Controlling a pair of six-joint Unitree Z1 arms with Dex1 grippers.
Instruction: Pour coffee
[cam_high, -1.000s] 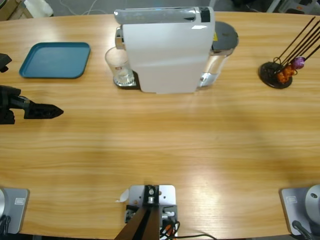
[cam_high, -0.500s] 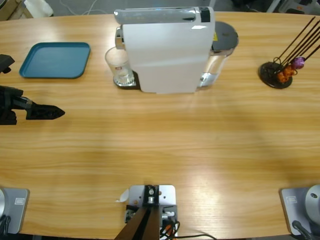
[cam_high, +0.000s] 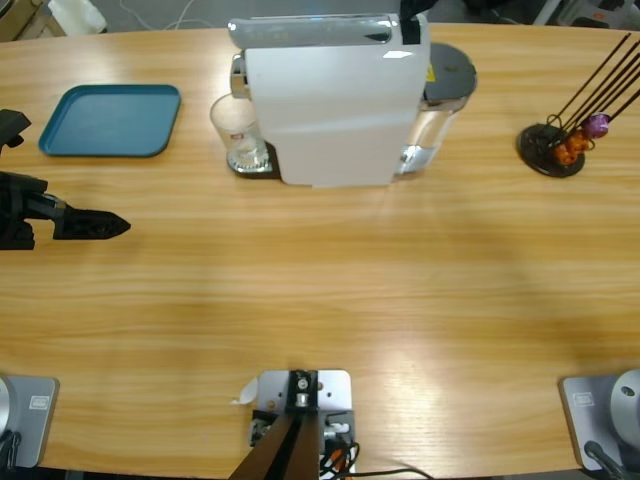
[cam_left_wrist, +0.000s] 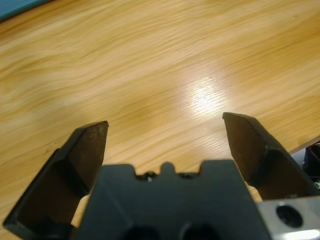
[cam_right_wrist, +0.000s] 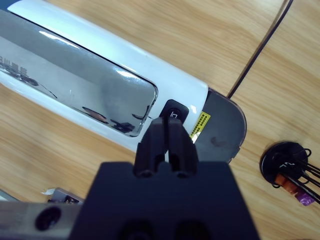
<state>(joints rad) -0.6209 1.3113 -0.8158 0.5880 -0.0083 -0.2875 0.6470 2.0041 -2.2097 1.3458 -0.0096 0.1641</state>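
Clear glass (cam_high: 240, 135) under the white coffee machine (cam_high: 330, 100) spout; contents indiscernible. Blue tray (cam_high: 110, 120) far left holds nothing. Left gripper (cam_left_wrist: 167, 137) spread wide over bare table (cam_high: 330, 290); right gripper (cam_right_wrist: 167, 131) pinched closed above the machine's button (cam_right_wrist: 174, 111).

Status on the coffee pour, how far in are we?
Early. Done: a glass stands at the white coffee machine, with no coffee visible in it. In hand: the right gripper, jaws shut, points at the black button on the machine's top. The left gripper hangs open over bare table. Left: brewing and filling the glass.

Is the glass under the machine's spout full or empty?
Nearly empty: the glass stands upright, see-through, with no clear liquid level visible.
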